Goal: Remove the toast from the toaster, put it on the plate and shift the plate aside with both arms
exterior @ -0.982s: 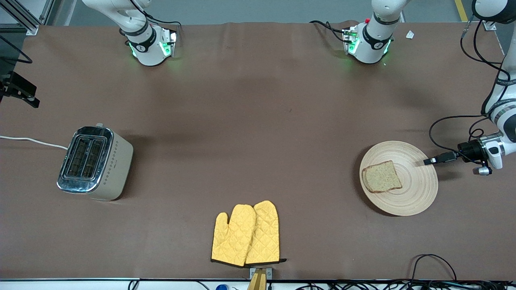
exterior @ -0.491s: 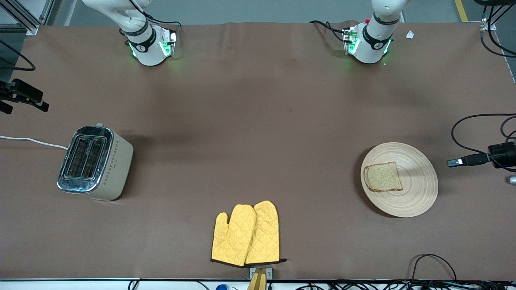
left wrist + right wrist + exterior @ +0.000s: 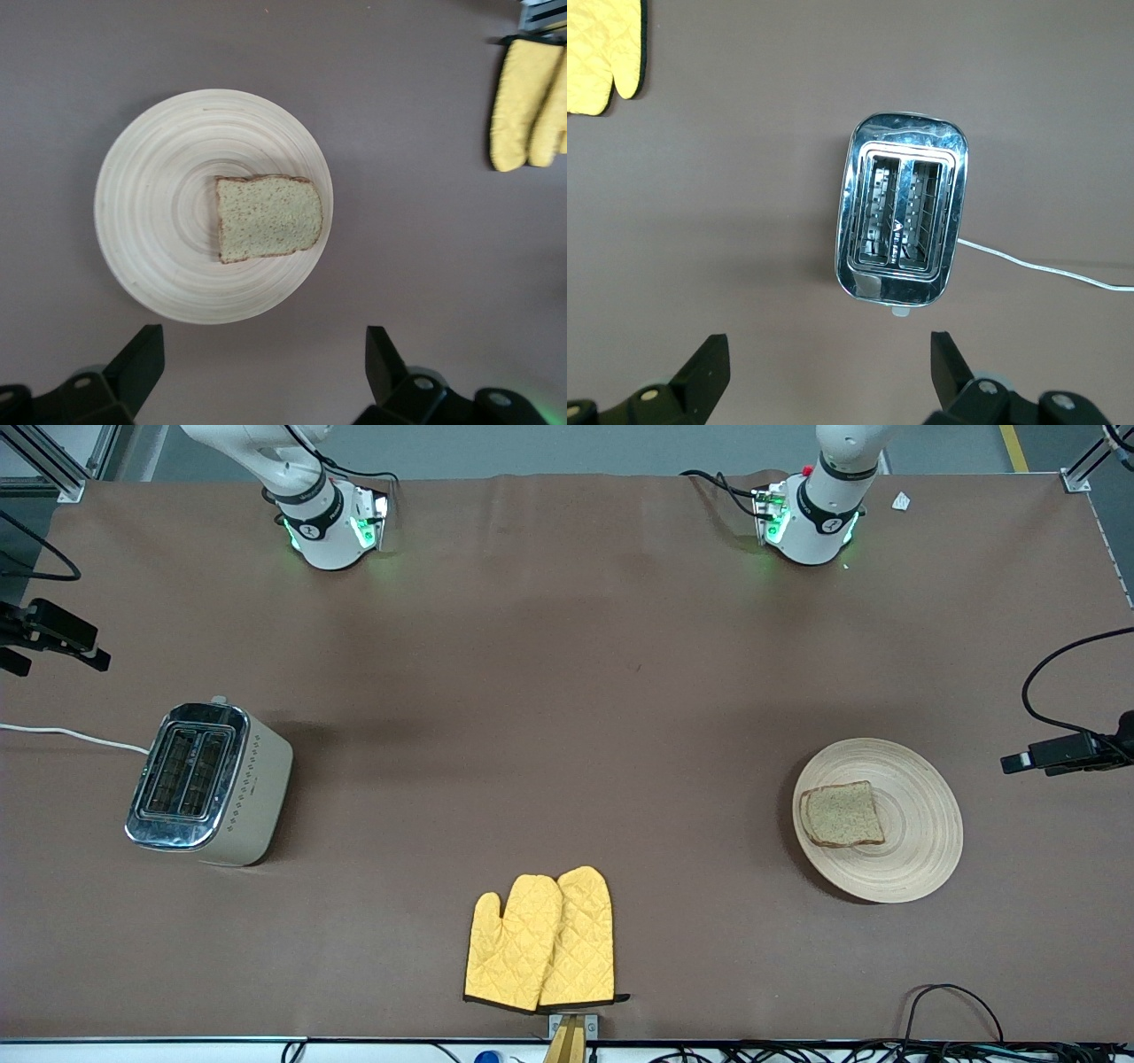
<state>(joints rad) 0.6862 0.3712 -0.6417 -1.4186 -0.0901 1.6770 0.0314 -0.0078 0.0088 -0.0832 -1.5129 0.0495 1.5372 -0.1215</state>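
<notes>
I see the toast (image 3: pixel 842 814) lying flat on the wooden plate (image 3: pixel 921 850), off-centre toward the right arm's end, at the left arm's end of the table. My left gripper (image 3: pixel 264 354) hangs above the plate, fingers spread wide with nothing between them; only their tips show in its wrist view. My right gripper (image 3: pixel 829 365) hangs over the toaster (image 3: pixel 209 782), also spread and empty. Both slots look empty. Yellow oven mitts (image 3: pixel 541 940) lie near the front edge, cut off in both wrist views.
</notes>
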